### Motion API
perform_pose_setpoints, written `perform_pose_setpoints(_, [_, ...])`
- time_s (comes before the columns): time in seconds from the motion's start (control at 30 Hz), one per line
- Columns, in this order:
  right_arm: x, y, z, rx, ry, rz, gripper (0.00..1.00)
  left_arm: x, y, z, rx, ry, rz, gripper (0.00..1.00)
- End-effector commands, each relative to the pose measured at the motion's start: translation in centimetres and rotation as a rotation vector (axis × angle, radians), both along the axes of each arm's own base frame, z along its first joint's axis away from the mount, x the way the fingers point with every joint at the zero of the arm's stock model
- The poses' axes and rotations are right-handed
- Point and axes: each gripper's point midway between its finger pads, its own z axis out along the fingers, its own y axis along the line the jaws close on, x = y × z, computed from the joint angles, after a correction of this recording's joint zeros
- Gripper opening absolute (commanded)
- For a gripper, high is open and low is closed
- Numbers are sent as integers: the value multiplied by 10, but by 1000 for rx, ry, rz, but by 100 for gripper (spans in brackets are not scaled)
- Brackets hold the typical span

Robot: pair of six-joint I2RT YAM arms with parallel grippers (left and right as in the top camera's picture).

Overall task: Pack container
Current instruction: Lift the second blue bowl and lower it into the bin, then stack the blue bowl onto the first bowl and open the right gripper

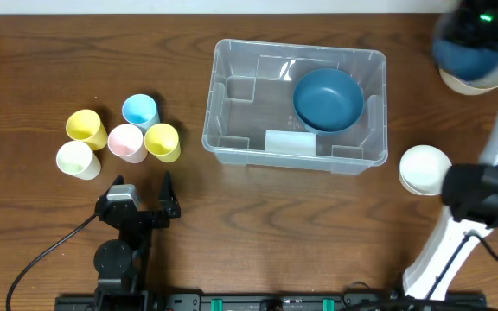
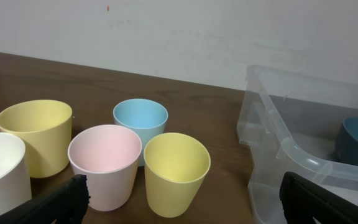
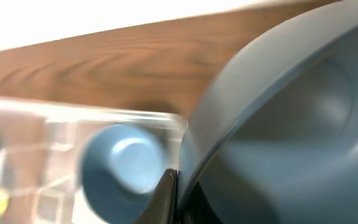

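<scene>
The clear plastic container [image 1: 220,104] stands at the table's middle, with a whitish label [image 1: 290,142] on its near wall. A dark blue bowl [image 1: 328,98] lies inside it at the right end. My right gripper [image 1: 467,34] is at the far right back, blurred, shut on the rim of a second dark blue bowl [image 1: 467,53]. The right wrist view shows that rim pinched in the jaws [image 3: 174,186], the bowl [image 3: 291,124] filling the frame, and the container [image 3: 17,124] beyond. My left gripper [image 1: 141,186] is open and empty, near the cups, left of the container [image 2: 291,149].
Several pastel cups stand left of the container: blue [image 1: 140,111], pink [image 1: 126,142], two yellow [image 1: 162,142] [image 1: 86,128] and a white one [image 1: 77,159]. A cream bowl [image 1: 482,83] sits under the held bowl. A white bowl [image 1: 424,169] sits right of the container.
</scene>
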Motion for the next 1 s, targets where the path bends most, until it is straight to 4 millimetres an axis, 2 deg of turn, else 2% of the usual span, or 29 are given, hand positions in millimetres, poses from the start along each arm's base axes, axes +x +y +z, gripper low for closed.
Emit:
perform_pose_setpoints(0.0, [-10, 71, 38, -91, -111, 187, 1, -1, 4, -16, 21, 50, 19, 98])
perform_pose_setpoints(0.07, [-8, 92, 27, -209, -86, 190, 1, -1, 4, -16, 21, 50, 20, 98])
perform_pose_setpoints(0.17, [-9, 111, 11, -321, -47, 172, 1, -1, 4, -16, 21, 50, 20, 98])
perform_pose_setpoints(0.27, [-16, 136, -7, -387, -2, 209, 1, -1, 4, -16, 21, 50, 20, 98])
perform_pose_setpoints(0.33, [-21, 145, -21, -395, 40, 200, 1, -1, 4, -16, 21, 50, 19, 98])
perform_pose_setpoints(0.63, [-37, 150, -105, -380, 245, 189, 1, -1, 4, -16, 21, 50, 20, 98])
perform_pose_setpoints(0.73, [-42, 162, -124, -337, 279, 226, 1, -1, 4, -16, 21, 50, 20, 98])
perform_pose_setpoints(0.97, [-45, 174, -130, -312, 281, 253, 1, -1, 4, -16, 21, 50, 20, 98])
